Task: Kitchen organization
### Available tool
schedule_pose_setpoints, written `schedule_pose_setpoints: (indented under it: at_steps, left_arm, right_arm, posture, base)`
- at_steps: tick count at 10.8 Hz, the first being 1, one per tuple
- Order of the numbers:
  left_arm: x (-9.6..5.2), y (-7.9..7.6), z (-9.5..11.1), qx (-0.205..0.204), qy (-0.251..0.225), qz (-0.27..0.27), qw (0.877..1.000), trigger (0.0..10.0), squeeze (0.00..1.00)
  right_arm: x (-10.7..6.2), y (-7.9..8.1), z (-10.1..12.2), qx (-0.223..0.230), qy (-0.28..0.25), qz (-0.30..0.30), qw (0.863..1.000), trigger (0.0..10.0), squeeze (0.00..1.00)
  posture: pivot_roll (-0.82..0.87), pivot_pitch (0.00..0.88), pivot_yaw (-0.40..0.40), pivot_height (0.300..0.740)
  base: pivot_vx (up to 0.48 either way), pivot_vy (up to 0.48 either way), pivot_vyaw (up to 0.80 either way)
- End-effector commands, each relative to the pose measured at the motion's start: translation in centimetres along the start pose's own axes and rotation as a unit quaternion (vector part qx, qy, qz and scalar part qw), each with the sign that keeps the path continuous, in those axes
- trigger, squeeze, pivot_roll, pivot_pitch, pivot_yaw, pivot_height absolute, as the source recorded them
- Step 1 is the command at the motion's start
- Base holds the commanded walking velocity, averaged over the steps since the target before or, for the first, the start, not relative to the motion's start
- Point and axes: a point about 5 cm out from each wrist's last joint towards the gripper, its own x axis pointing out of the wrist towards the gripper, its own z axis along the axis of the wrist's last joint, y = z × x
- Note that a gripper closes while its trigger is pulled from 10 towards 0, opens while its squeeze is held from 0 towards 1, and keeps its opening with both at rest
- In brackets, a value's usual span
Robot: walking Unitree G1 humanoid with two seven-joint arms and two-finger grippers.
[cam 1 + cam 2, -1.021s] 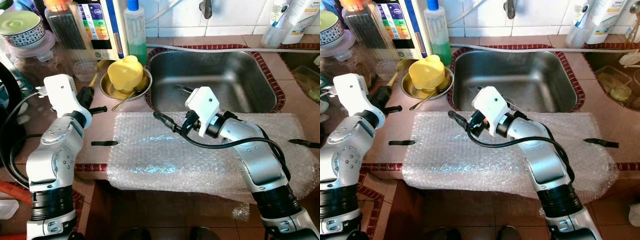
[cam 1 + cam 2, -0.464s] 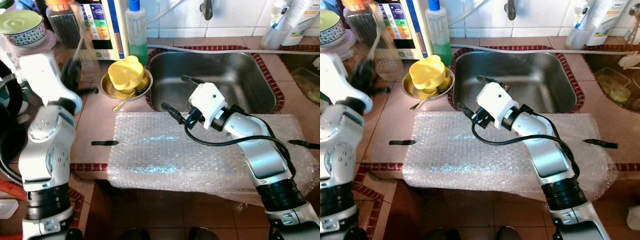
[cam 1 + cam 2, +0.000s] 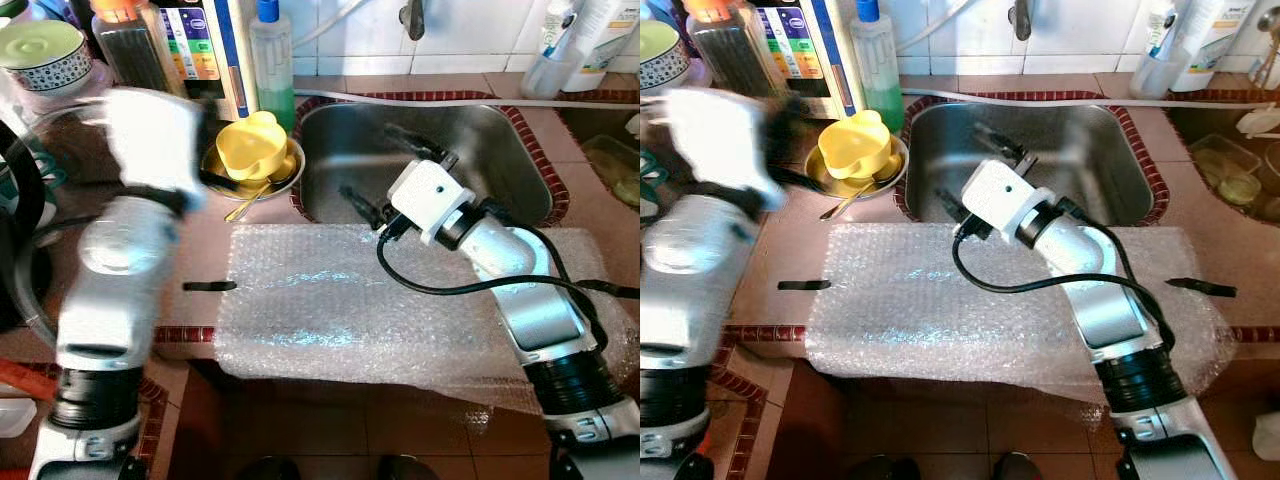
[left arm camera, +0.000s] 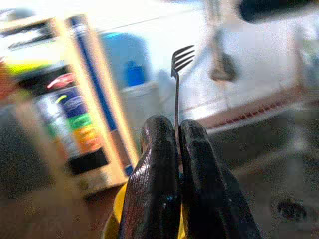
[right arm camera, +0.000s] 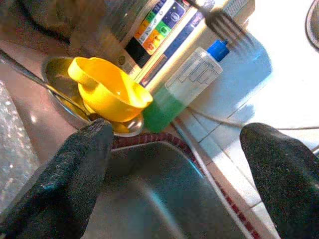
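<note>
Presently, head views: tiled counter [image 3: 200, 250] with a steel sink [image 3: 480, 150] set into it and a sheet of bubble wrap [image 3: 330, 300] spread along its front edge. Left of the sink sits a metal dish [image 3: 222, 180] holding a yellow cup [image 3: 252, 145] and a spoon [image 3: 845, 205]. Behind these stand a bottle of green liquid [image 3: 272, 70] and a carton with coloured labels [image 3: 200, 50]. Left arm raised and motion-blurred, its claw by the dish; detail not legible. Right claw [image 3: 395, 170] over the sink's near left part, fingers spread wide apart, nothing between them.

Left wrist view: left claw [image 4: 177, 144] clenched, its two black fingers [image 4: 154, 169] pressed together on the thin handle of a fork [image 4: 180, 59], tines pointing away from the claw. Carton, bottle and yellow cup lie beyond, blurred.

Right wrist view: right claw's fingers [image 5: 65, 184] well apart, released. Between them appear the sink's rim, the dish with yellow cup, the green bottle and the carton. Fork tines show blurred in front of the carton.
</note>
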Motion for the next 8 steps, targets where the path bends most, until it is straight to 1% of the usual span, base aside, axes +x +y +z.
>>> schedule_pose_setpoints:
  at_steps: [1,2,3,4,5,6,7,8]
  left_arm:
    - [0.4,-1.7,0.5,0.062,-0.017,-0.057,0.996,0.4,0.0]
    - [0.5,-2.8,0.5,0.092,-0.024,-0.093,0.991,0.1,0.0]
    - [0.5,-3.6,0.6,0.125,-0.033,-0.124,0.984,1.4,0.0]
    - [0.3,-4.4,0.6,0.149,-0.04,-0.154,0.976,1.8,0.0]
    - [0.1,-5.3,0.2,0.164,-0.039,-0.177,0.97,1.8,0.0]
    - [0.1,-5.5,-0.1,0.157,-0.035,-0.18,0.97,1.9,0.0]
    - [0.2,-5.9,-0.3,0.16,-0.035,-0.186,0.969,2.6,0.0]
    - [0.2,-6.1,-0.5,0.165,-0.033,-0.192,0.967,2.8,0.0]
  right_arm:
    - [0.0,-0.2,0.0,-0.024,0.002,0.002,1.0,10.0,0.0]
    - [0.0,0.0,-0.3,-0.037,0.006,0.005,0.999,10.0,0.0]
    - [-0.1,0.1,-0.6,-0.05,0.012,0.009,0.999,10.0,0.0]
    - [-0.2,0.1,-1.0,-0.063,0.017,0.011,0.998,10.0,0.0]
    - [-0.2,0.0,-1.2,-0.083,0.019,0.013,0.996,10.0,0.0]
    - [-0.2,0.0,-1.1,-0.082,0.013,0.015,0.996,10.0,0.0]
    - [0.1,0.0,-0.7,-0.089,0.0,0.015,0.996,10.0,0.0]
    - [0.4,0.1,-0.2,-0.091,-0.011,0.016,0.996,10.0,0.0]
  posture:
    - [-0.11,0.167,0.064,0.74]
    - [-0.11,0.167,0.064,0.74]
    - [-0.11,0.169,0.065,0.74]
    - [-0.11,0.17,0.066,0.74]
    - [-0.11,0.171,0.067,0.74]
    - [-0.11,0.171,0.068,0.74]
    - [-0.11,0.172,0.07,0.74]
    - [-0.11,0.172,0.069,0.74]
  base:
    - [0.0,0.0,0.0]
    - [0.0,0.0,0.0]
    - [0.0,0.0,0.0]
    - [0.0,0.0,0.0]
    - [0.0,0.0,0.0]
    - [0.0,0.0,0.0]
    - [0.0,0.0,0.0]
    - [0.0,0.0,0.0]
